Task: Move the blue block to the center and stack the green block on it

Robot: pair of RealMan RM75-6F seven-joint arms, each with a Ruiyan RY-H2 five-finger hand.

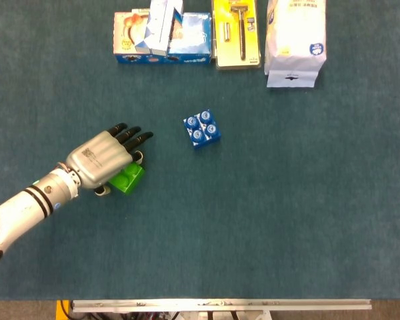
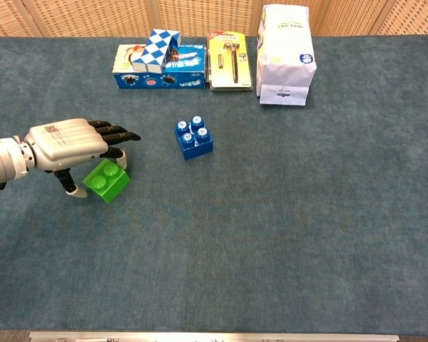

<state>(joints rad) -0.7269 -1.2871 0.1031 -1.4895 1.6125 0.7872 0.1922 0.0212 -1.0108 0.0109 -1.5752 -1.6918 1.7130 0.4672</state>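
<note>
The blue block [image 1: 202, 129] [image 2: 194, 138] sits studs up on the teal table mat, a little left of the middle. The green block [image 1: 126, 179] [image 2: 106, 179] lies on the mat to its left and nearer to me. My left hand [image 1: 103, 158] [image 2: 68, 146] hovers low over the green block, covering its far-left part. The fingers [image 2: 118, 135] curl down past the block's far side and the thumb [image 2: 71, 189] hangs at its left, a small gap away. The block rests on the mat. My right hand is out of both views.
Along the far edge stand a blue tissue box [image 2: 159, 66] with a checkered carton on it, a yellow razor pack [image 2: 229, 60] and a white bag [image 2: 286, 53]. Open mat stretches to the right of the blue block and toward the near edge.
</note>
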